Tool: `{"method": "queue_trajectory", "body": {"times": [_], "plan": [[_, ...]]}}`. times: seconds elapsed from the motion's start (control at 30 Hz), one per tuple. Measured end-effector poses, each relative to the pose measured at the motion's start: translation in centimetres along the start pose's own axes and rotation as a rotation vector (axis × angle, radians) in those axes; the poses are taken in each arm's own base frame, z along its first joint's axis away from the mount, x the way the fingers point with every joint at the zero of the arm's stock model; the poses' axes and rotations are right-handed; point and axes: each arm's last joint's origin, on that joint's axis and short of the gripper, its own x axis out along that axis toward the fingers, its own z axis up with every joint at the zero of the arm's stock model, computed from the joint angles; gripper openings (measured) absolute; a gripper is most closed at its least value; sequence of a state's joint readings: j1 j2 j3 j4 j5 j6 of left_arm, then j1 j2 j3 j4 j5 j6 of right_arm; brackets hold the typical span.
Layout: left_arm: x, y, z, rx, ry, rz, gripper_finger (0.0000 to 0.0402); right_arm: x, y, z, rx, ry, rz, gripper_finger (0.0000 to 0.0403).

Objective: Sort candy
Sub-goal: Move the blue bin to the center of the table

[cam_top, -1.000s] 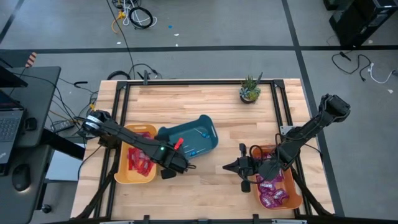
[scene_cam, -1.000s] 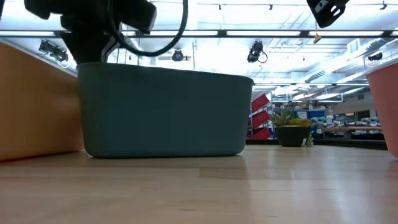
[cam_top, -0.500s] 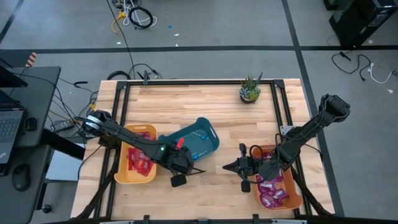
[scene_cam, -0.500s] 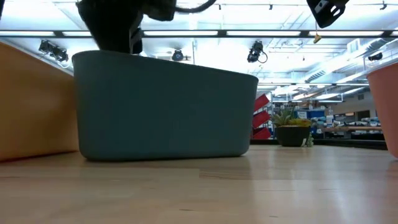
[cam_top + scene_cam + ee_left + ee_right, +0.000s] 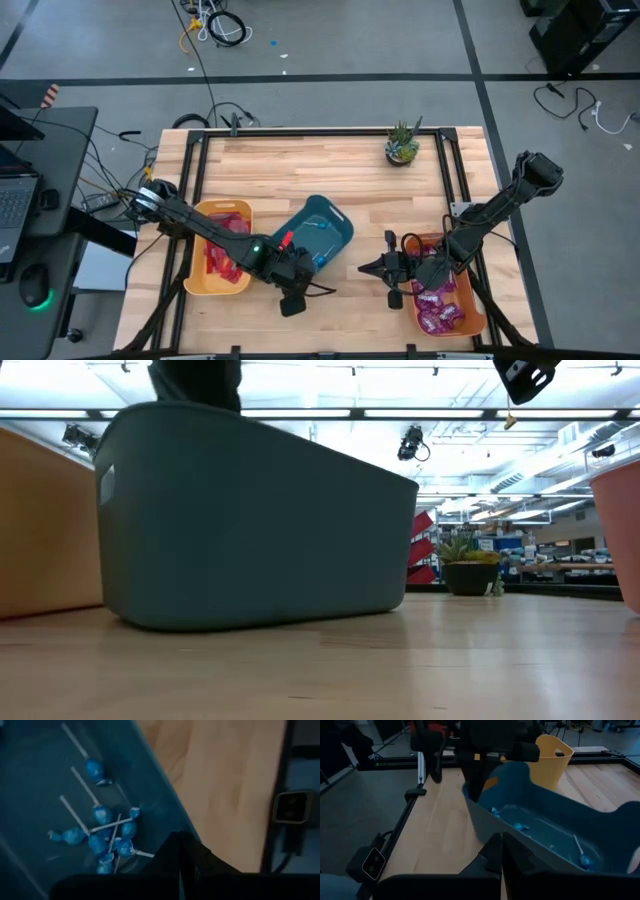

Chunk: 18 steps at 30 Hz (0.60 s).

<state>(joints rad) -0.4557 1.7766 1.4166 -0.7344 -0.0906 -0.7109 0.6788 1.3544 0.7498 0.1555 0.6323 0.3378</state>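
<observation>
Three bins on the table [image 5: 330,165], high view: yellow bin [image 5: 196,268] at left w/ red packets [image 5: 222,262]; teal bin [image 5: 318,228] mid-table, turned at an angle; orange bin [image 5: 476,318] at right w/ purple packets [image 5: 440,310]. Left claw [image 5: 291,268] sits at teal bin's near rim, fingers clenched; it pinches the rim. Right claw [image 5: 372,268] high over bare wood betw. teal and orange bins, clenched, nothing in it. Potted plant [image 5: 401,144] at far edge.

Low view: teal bin [image 5: 250,530] flat on table, left end nearer than right. Yellow bin wall [image 5: 45,520] just beside it at left, orange bin edge [image 5: 618,530] far right, plant [image 5: 468,572] behind.

Left wrist view: blue lollipops [image 5: 102,837] clustered on teal bin floor, white sticks crossing.

Right wrist view: teal bin [image 5: 600,827] at an angle, a few lollipops [image 5: 520,826] inside; left arm [image 5: 480,750] above its rim; yellow bin [image 5: 551,757] behind.
</observation>
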Motion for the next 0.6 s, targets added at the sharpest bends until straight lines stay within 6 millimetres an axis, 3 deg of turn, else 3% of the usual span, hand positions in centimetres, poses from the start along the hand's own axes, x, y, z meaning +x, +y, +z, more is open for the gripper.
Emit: {"method": "queue_trajectory", "body": {"times": [0.37,0.6], "plan": [[-1.0,-0.7,0.7,0.026,-0.072,0.039,0.0,0.1,-0.2,0.1,0.007,-0.001,-0.01,0.0],[-2.9,0.3,-0.9,0.013,0.087,0.259,0.0,0.4,-0.6,0.2,0.037,-0.004,-0.029,0.0]]}}
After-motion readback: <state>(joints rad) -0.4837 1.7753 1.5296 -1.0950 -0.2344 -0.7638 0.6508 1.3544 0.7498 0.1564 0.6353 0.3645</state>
